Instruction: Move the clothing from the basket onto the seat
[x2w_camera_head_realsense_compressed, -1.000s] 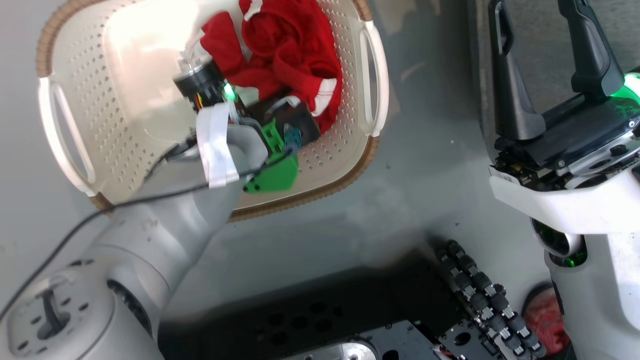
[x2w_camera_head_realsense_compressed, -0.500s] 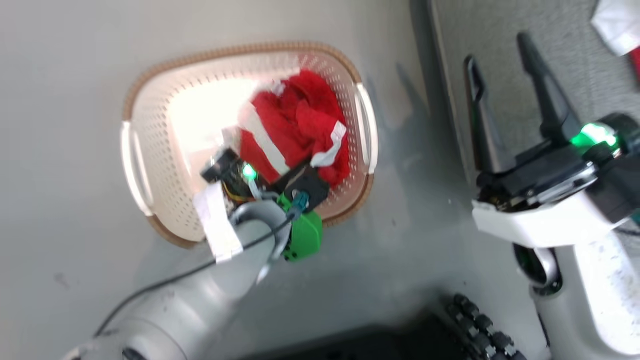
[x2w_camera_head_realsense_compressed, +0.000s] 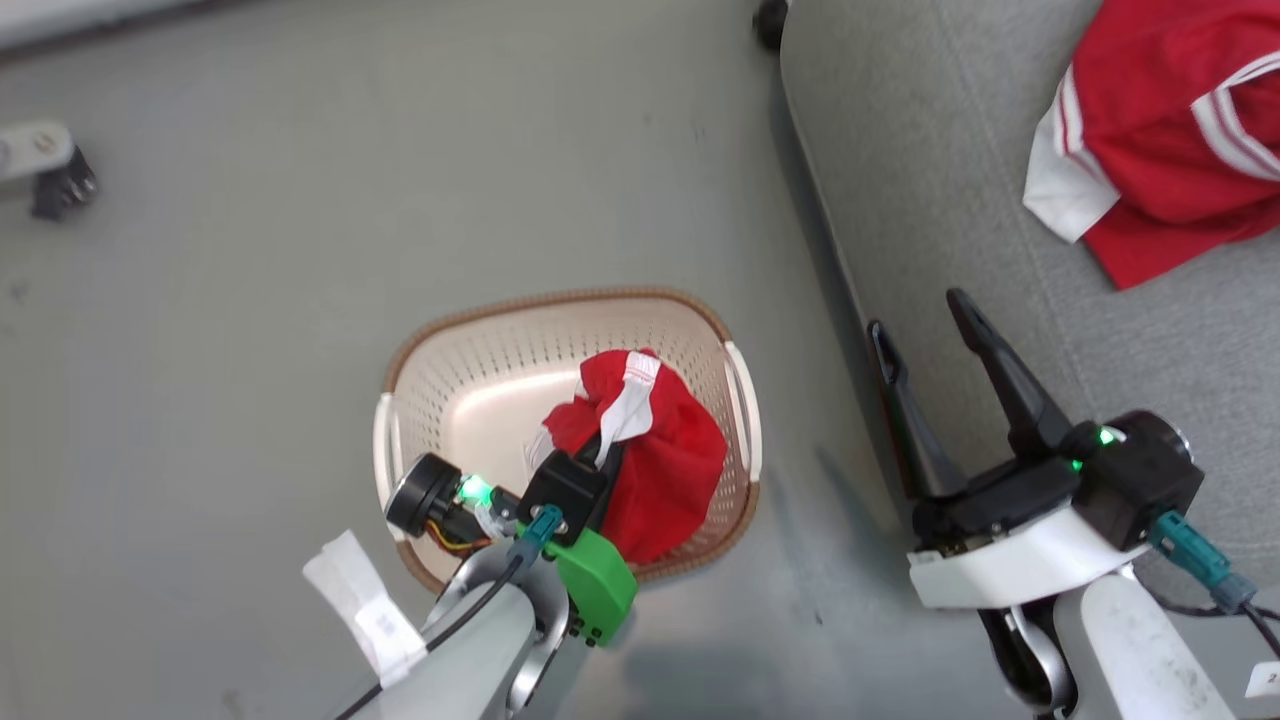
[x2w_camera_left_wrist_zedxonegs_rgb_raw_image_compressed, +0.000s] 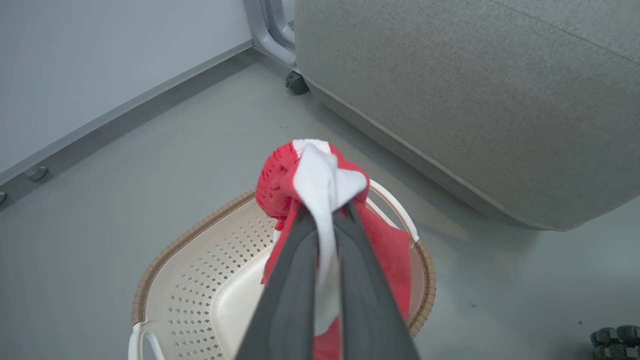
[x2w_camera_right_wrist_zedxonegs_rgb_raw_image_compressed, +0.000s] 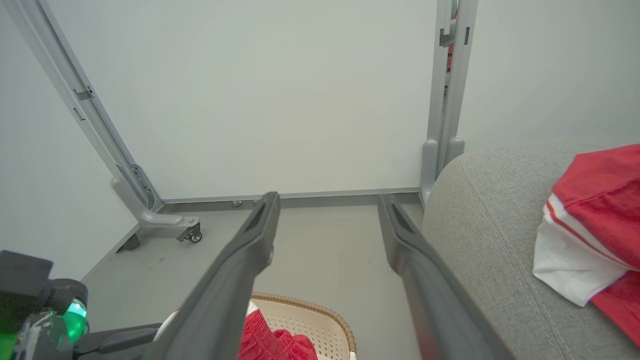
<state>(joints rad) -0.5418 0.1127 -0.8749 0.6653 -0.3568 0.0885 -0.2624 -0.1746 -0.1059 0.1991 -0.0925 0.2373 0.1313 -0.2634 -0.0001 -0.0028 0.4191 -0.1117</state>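
Since the earlier frame the head camera has swung up and back, so the whole picture has shifted. The real change is in the cloth: the red garment, then a loose heap on the basket bottom, now hangs bunched from the left gripper.

In the head view that gripper sits at about 6 o'clock. Its two fingers are pressed together on a white trim band of the garment, and the red fabric drapes below them, its lower part apparently not yet clear of the basket. The rest of the basket floor looks bare. At 3 o'clock the right gripper hovers with its fingers spread wide and nothing between them, over the near edge of the seat. Farther off, at 2 o'clock, a second red garment with white stripes already lies on the cushion.

I judge this to be the lift-out of the last piece. The next move calls for raising the cloth clear of the rim, then carrying it toward 3 o'clock over the floor gap. It should be let go only once it is well over the cushion.
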